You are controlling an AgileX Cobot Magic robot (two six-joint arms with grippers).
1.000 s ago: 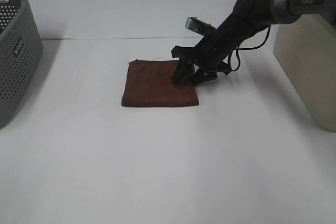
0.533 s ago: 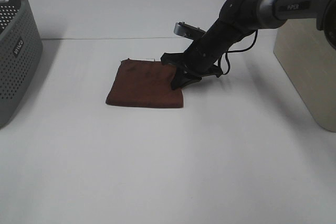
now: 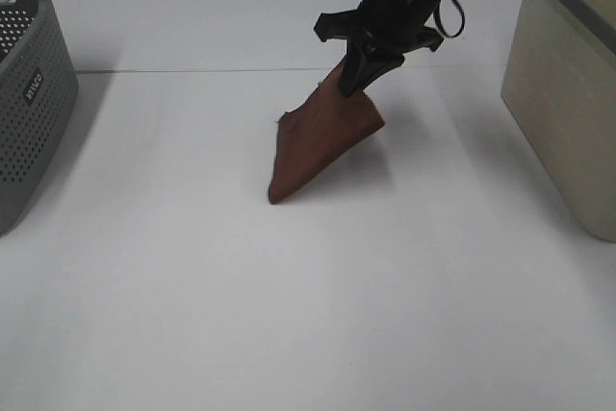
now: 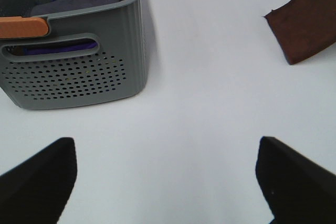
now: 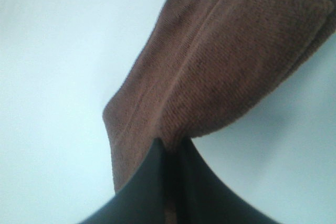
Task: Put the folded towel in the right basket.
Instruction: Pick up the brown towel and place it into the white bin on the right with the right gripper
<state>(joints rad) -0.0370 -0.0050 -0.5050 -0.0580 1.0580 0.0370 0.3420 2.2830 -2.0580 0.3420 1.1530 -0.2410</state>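
Observation:
The folded brown towel (image 3: 320,139) hangs from my right gripper (image 3: 354,82), which is shut on its upper corner; its lower corner still touches the white table. The right wrist view shows the towel (image 5: 220,66) draped below the closed fingers (image 5: 149,192). The towel's edge also shows in the left wrist view (image 4: 307,24). The right basket (image 3: 568,84), beige, stands at the table's right edge, to the right of the held towel. My left gripper (image 4: 163,177) is open and empty, high over the table near the grey basket.
A grey perforated basket (image 3: 29,93) stands at the left edge; in the left wrist view (image 4: 73,61) it holds blue and grey cloth. The white table (image 3: 289,295) stretches between the baskets.
My right gripper closed on the towel's right corner and rose, lifting the towel off the table so it now hangs tilted with one corner down.

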